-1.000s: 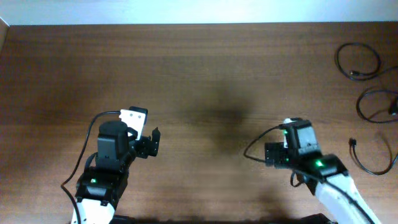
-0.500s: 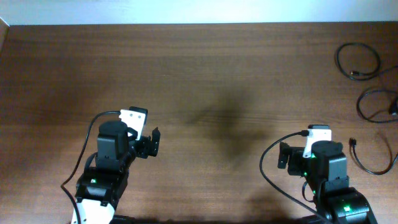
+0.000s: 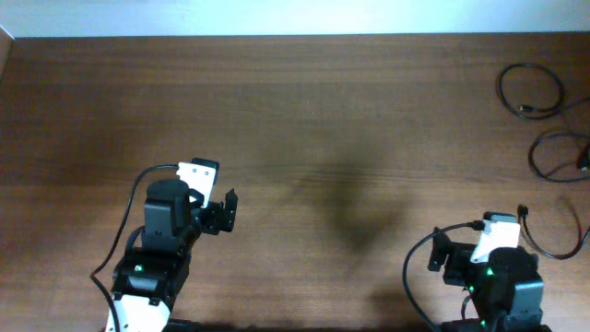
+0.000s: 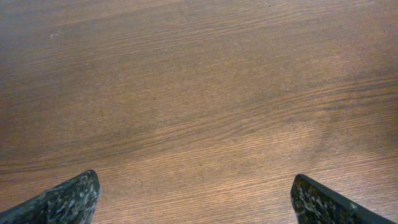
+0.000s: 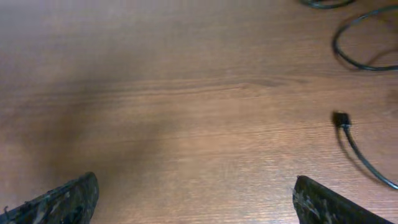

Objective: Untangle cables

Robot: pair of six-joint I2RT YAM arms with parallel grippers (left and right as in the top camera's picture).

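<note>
Right claw (image 5: 196, 200): wide, empty.
Left claw (image 4: 194, 196): wide, empty, farther off.
Nearest cable (image 5: 365, 158): ahead-right of right claw; plug (image 5: 339, 118) inward, run slanting rightward.

Cables (image 5: 340, 118) run off the right wrist view's edges; far ends unseen.

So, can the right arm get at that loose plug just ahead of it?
Probably yes. The right gripper is open and empty, the plug lies on bare table ahead and to its right, and nothing stands between them.
</note>
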